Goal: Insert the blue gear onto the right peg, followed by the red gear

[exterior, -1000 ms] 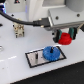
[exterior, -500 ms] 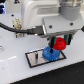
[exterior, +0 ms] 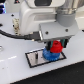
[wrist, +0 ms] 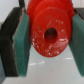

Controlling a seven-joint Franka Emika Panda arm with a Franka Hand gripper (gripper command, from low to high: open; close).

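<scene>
In the exterior view my gripper (exterior: 57, 46) is shut on the red gear (exterior: 57, 47) and holds it right over the blue gear (exterior: 52, 54). The blue gear lies on the black-framed pale plate (exterior: 36, 59), at the end toward the exterior view's right. The right peg is hidden under the gears. In the wrist view the red gear (wrist: 50, 32) fills the frame, its centre hole facing the camera, clamped between two green-padded fingers (wrist: 21, 45). I cannot tell whether the red gear touches the blue gear.
The plate lies on a white table (exterior: 15, 72). A black cable (exterior: 12, 34) runs along the exterior view's left side toward the arm. The arm's white body (exterior: 47, 15) fills the upper part of that view.
The gripper with the red gear has come down and toward the exterior view's left, from above and beside the blue gear to right over it.
</scene>
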